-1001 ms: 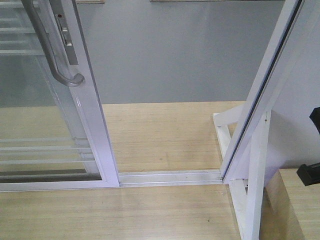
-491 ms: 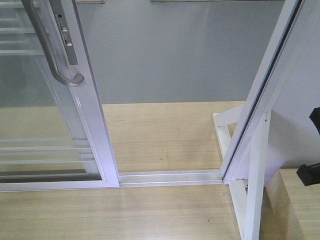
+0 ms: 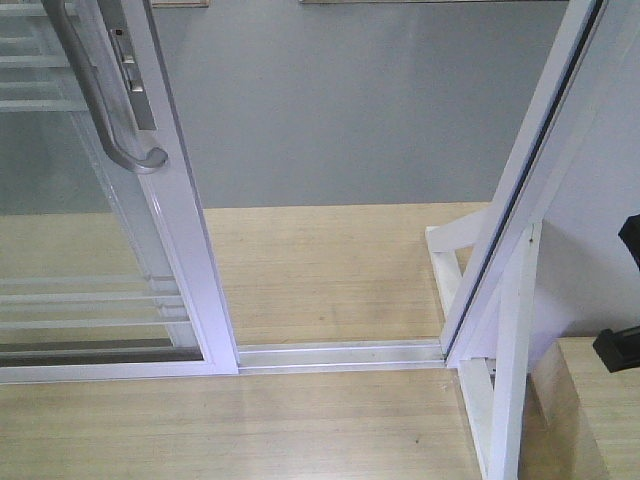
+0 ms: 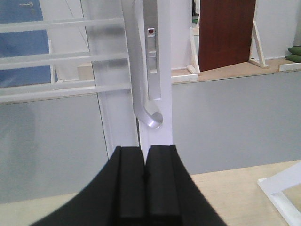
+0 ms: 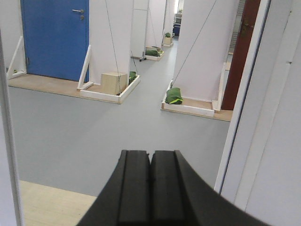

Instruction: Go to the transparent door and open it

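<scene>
The door (image 3: pixel 120 200) is seen at the left of the front view, slid aside so that an open gap lies between its white frame and the slanted post (image 3: pixel 530 190) at the right. The track (image 3: pixel 340 355) is shown only in this view, running along the wooden floor (image 3: pixel 320 270) between door and post. The door's long axis stands vertical, though it appears tilted here; its handle (image 3: pixel 100 90) runs down the frame edge and curls at the bottom towards the gap.

In the left wrist view the handle (image 4: pixel 138 70) is seen close up and upright, with its curled end just above the left tool (image 4: pixel 146 183), whose fingers are pressed together with nothing between them. The horizontal bars (image 4: pixel 61 56) across the glass are seen to the left of the handle. Whether the tool touches the frame cannot be told.

In the right wrist view the right tool (image 5: pixel 150 188) is likewise pressed together and empty, pointed through the gap at a grey floor (image 5: pixel 94 132), a blue door (image 5: pixel 56 37) and white partitions beyond.

Compared with the earlier frames, the door's position is unchanged.
</scene>
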You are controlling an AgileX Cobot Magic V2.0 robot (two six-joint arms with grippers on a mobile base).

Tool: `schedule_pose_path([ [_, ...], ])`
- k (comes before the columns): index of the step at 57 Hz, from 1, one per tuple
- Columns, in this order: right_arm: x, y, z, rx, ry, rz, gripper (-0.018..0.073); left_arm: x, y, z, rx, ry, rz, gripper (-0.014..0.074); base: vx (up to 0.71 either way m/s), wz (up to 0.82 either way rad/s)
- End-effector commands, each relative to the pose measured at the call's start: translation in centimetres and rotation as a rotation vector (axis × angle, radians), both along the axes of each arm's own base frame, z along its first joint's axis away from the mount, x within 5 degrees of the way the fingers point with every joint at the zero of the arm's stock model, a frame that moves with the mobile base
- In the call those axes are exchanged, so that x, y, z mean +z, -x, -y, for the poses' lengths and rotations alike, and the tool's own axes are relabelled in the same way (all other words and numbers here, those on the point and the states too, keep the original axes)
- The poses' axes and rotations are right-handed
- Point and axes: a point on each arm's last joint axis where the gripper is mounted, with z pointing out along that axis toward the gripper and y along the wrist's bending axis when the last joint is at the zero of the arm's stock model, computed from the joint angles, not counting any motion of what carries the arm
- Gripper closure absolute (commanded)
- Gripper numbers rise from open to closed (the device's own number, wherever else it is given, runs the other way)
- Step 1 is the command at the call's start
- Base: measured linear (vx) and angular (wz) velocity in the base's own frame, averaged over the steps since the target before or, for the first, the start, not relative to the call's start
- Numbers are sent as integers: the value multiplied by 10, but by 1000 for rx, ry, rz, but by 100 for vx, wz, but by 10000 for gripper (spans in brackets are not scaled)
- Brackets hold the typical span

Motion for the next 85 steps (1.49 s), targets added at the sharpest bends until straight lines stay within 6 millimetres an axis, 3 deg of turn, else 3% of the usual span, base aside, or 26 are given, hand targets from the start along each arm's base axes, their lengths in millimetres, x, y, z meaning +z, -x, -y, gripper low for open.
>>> schedule_pose_path([
  [1,15,-2,4,-42,-2,78,561,-6,7,0,-8,2,109,596,0,0],
  [6,14,-2,4,-43,-2,77,561,-19,10,0,-7,12,101,596,0,0],
  [61,14,-2,3,-42,-1,74,561,-18,10,0,-7,9,83,596,0,0],
  [68,15,-2,3,-34,61,99,561,-18,10,0,-7,9,83,596,0,0],
  [79,6,7,-2,48,115,28,561,-18,10,0,-7,9,83,596,0,0],
  [85,-14,19,2,45,85,25,561,-18,10,0,-7,9,83,596,0,0],
])
